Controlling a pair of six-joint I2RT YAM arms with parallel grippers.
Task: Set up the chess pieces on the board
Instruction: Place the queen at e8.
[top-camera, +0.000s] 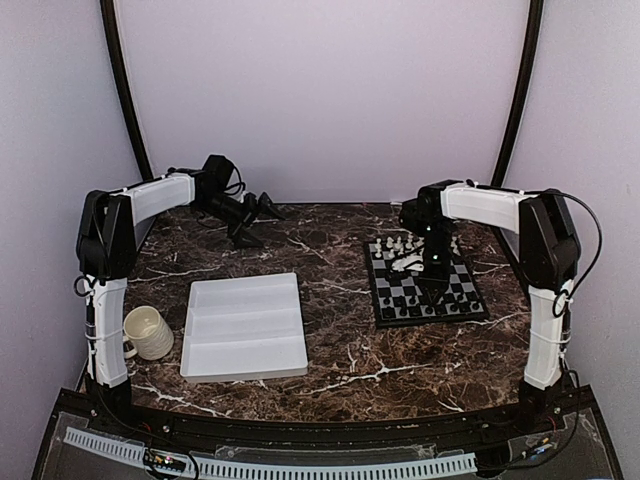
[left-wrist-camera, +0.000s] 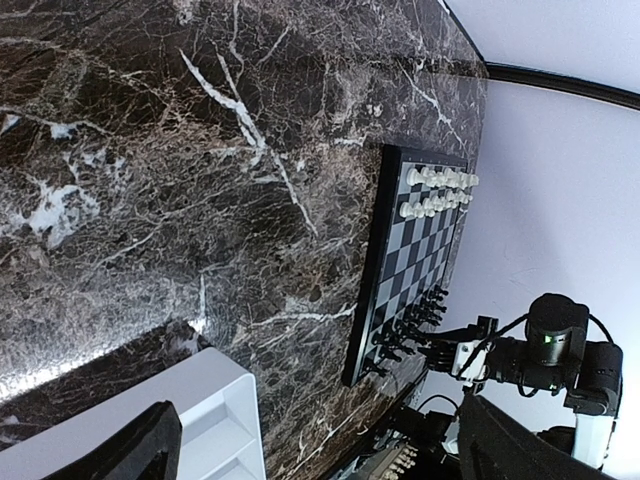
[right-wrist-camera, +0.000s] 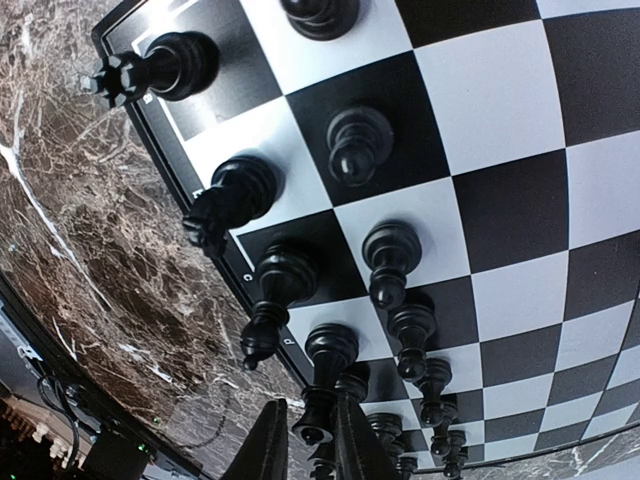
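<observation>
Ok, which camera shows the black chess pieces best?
The right wrist view: the black pieces fill the frame up close, each shape distinct on the board. The top external view shows them as tiny dark specks along the board's near edge; the left wrist view shows them small and far off.

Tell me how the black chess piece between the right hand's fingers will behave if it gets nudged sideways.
Probably tips easily: the black piece is tall and slim on a small round base. Likely light and rigid, looking like moulded plastic. Its glossy surface may slip, and neighbours stand close enough to get knocked.
</observation>
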